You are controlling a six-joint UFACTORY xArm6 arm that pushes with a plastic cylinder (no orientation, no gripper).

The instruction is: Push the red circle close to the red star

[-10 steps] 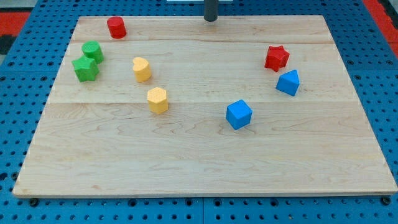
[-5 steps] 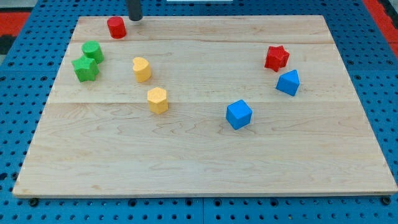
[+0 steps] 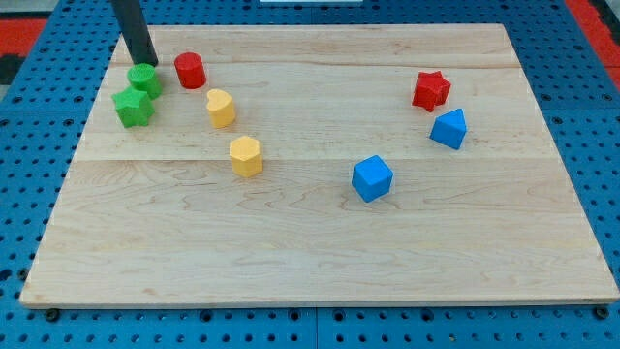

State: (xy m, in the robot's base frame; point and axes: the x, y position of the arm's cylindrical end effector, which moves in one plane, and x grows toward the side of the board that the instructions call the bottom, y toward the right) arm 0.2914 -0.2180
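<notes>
Red circle [image 3: 190, 71] sits far left on the board, just right of my tip [image 3: 147, 64] and well apart from the red star [image 3: 431, 90] over on the far right. My tip is planted at the far edge of the green round block [image 3: 145, 79], a small gap short of the red circle — the right side of it for a shove rightward. No jaws on this rig, just the rod, so nothing is gripped.

To do this well, I'd say the tip should meet the circle square on its left face, centred, and drive straight right along the far part of the board. Off-centre contact would likely spin it away. The yellow heart-like block [image 3: 222, 108] lies just near-right of the circle, so the line should stay on the far side of it. The blue blocks [image 3: 449, 128] near the star are also worth avoiding on arrival.

Hard to tell: whether the tip touches the green round block or merely stands behind it. The rod's upper part is cut off by the frame. The green star-like block [image 3: 133, 107] — its exact shape is a star.
</notes>
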